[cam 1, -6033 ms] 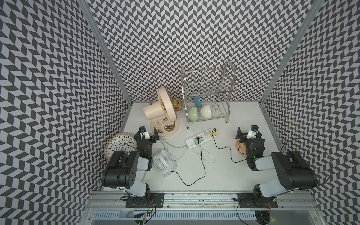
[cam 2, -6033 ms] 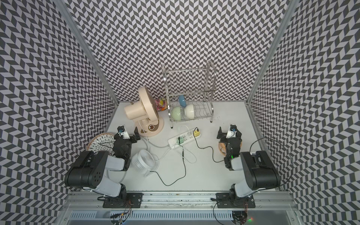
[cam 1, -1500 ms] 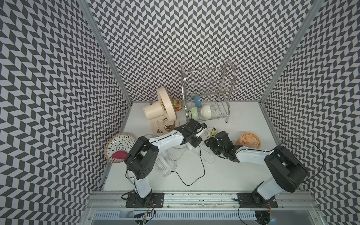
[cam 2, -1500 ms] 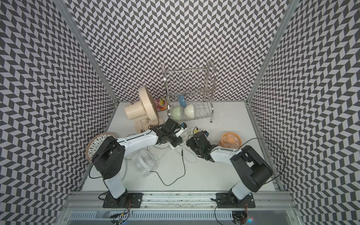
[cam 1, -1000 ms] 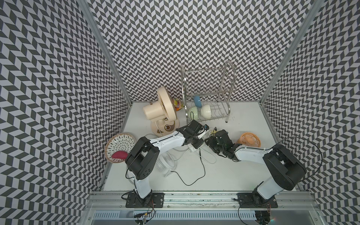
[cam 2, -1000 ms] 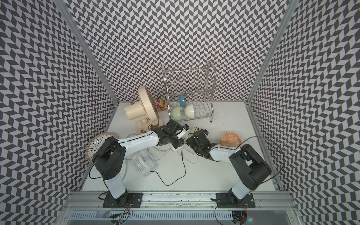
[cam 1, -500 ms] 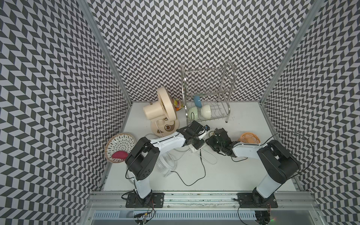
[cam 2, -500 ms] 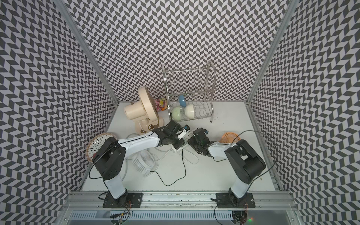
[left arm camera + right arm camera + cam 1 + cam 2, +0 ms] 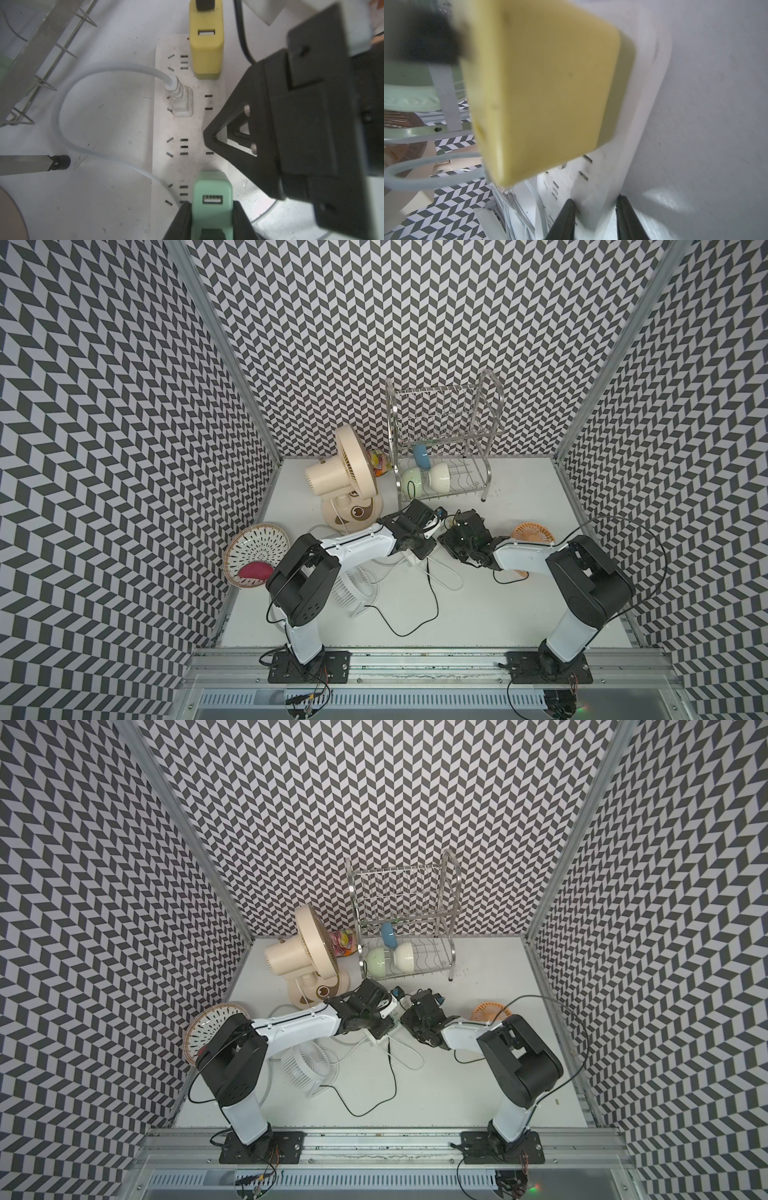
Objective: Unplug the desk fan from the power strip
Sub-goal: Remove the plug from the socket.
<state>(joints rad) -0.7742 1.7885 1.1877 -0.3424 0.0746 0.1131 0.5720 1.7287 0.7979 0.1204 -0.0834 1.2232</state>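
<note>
Altogether three plugs (yellow (image 9: pixel 206 45), white (image 9: pixel 182 101), green (image 9: pixel 212 187)) on one power strip (image 9: pixel 187 128).

power strip (image 9: pixel 182 128): in both top views your arms (image 9: pixel 357 547) cover nearly all of it.
yellow adapter (image 9: pixel 542 87): blurred, cut off by the right wrist view's edge.
green adapter (image 9: pixel 212 199): runs off the left wrist view.
right hand (image 9: pixel 593 200): only fingertips (image 9: pixel 566 209) show; you cannot tell their grip.

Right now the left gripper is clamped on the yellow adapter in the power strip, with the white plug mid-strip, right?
Not quite. The left gripper is clamped on the green adapter, not the yellow adapter, as the left wrist view shows. The white plug does sit mid-strip in the power strip.
</note>
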